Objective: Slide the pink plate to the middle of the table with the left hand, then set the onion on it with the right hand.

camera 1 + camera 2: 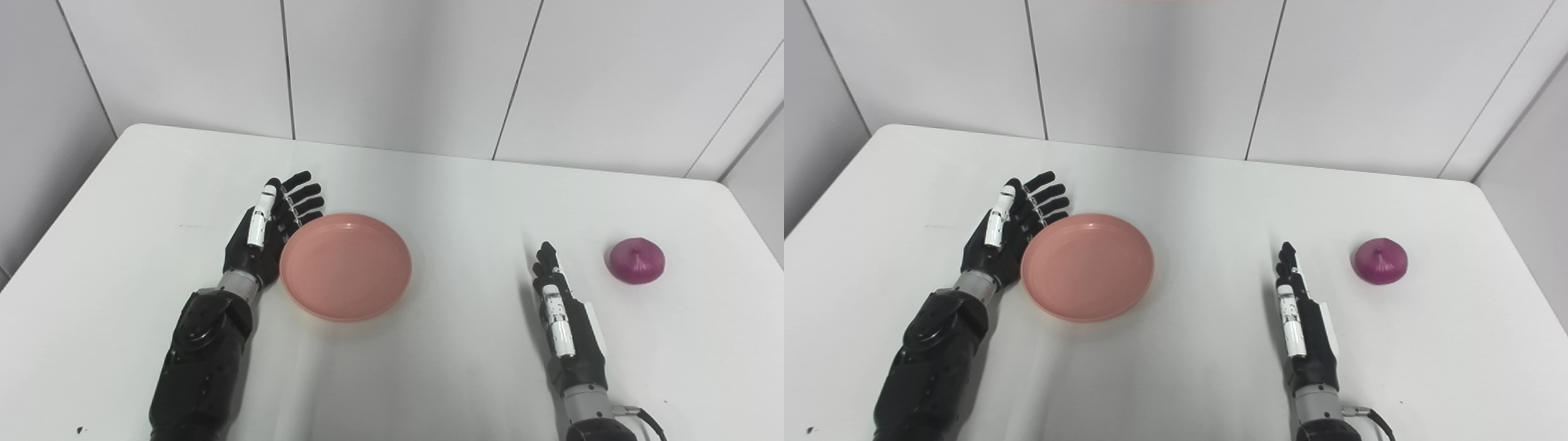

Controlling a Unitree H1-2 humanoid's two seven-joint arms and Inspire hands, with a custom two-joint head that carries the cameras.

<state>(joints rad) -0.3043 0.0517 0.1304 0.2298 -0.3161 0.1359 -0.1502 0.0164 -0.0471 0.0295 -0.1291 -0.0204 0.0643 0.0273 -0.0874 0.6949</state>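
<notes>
Two hands rest on the white table (465, 202). At the left, the left hand (269, 229) lies flat with fingers spread and holding nothing, its palm side against the left rim of the pink plate (346, 266), which sits left of the table's middle. At the near right, the right hand (563, 318) stands edge-on, fingers straight and empty. Just beyond it, to the right, sits the purple onion (637, 260), apart from the hand.
</notes>
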